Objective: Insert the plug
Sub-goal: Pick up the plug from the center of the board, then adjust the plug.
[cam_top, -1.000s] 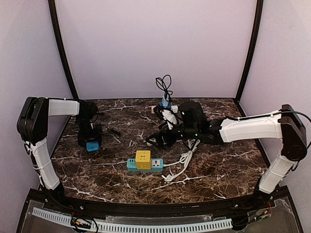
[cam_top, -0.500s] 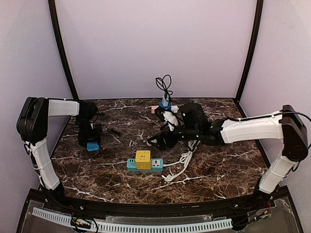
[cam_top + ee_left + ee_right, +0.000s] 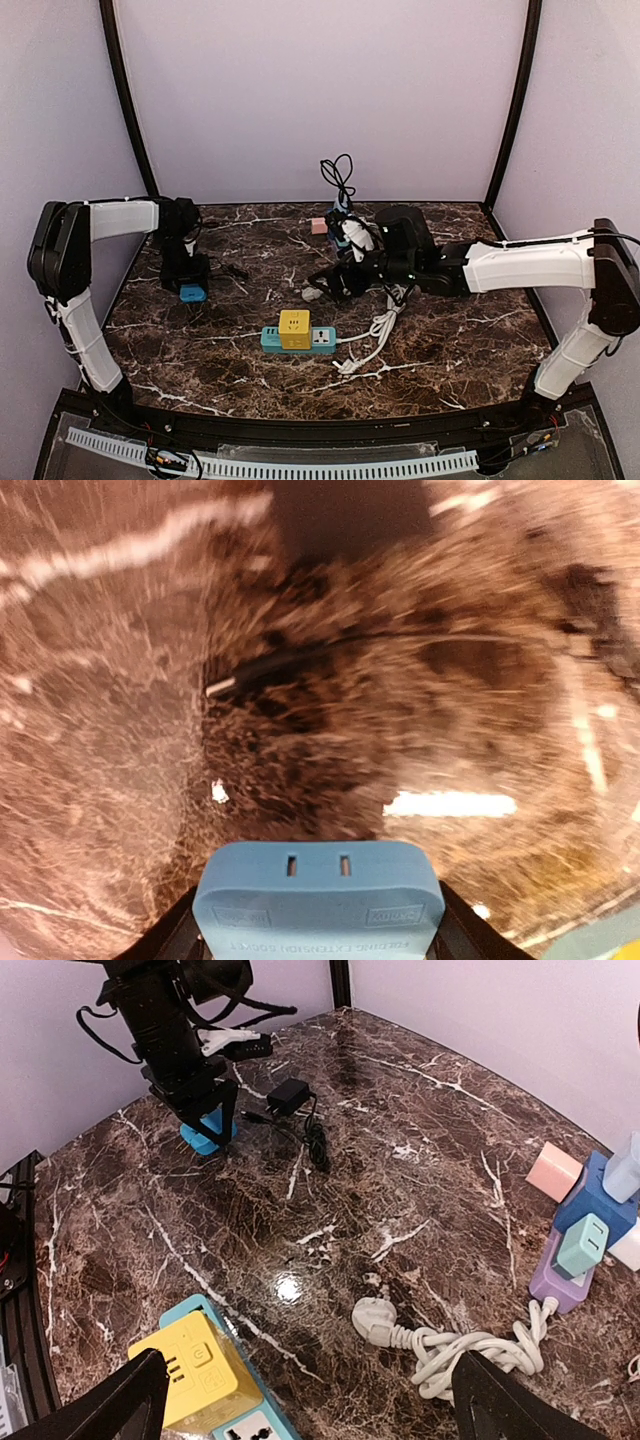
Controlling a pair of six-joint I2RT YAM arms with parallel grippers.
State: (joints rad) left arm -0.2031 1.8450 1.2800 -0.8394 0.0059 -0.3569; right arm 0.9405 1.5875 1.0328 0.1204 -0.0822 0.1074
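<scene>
A white plug (image 3: 375, 1318) lies loose on the dark marble table (image 3: 220, 370), near its middle, at the end of a white cord (image 3: 470, 1345) that bunches in loops to its right. In the overhead view the plug sits just behind a teal power strip (image 3: 322, 341), apart from it. A yellow cube socket (image 3: 294, 328) sits on top of that strip. The right gripper (image 3: 335, 283) hangs well above the table just beside the plug, its jaws spread wide and holding nothing; from its wrist camera both black fingertips (image 3: 135, 1405) frame the plug and the strip between them. At the left side of the table, well apart from the plug, the left gripper (image 3: 186, 272) points down with its jaws clamped on a blue extension socket (image 3: 318, 900), whose two narrow slots face the wrist camera; that view is blurred. A black adapter (image 3: 292, 1093) with a thin cable lies just beside it. Near the back wall stand a pink block (image 3: 553, 1171) and a purple power strip (image 3: 565, 1260) carrying blue and mint adapters.
</scene>
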